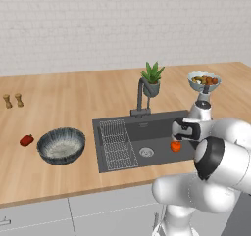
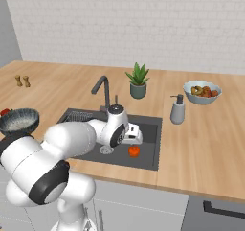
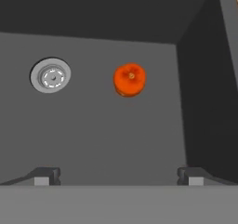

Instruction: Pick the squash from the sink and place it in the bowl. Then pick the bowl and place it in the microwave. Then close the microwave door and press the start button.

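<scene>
Pincer (image 3: 118,176) hangs wide and empty above the sink (image 1: 162,125) floor, with the squash (image 3: 129,79) lying loose near the basin's right wall, beside the drain (image 3: 50,75). Risk, as I judge it: the round squash may roll from a fingertip nudged off-centre, or a finger may strike that close wall.

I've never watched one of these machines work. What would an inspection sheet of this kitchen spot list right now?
Surface: wooden counter with a dark sink set into it.
Job's things: squash on the sink floor beside the drain; bowl on the counter left of the sink, with nothing in it.
Clutter: red pepper, two shakers, potted plant, fruit bowl, soap bottle.
Grippers: gripper open, above the sink floor, short of the squash, holding nothing.
Cables: nothing seen.
Surroundings: white brick wall.
</scene>
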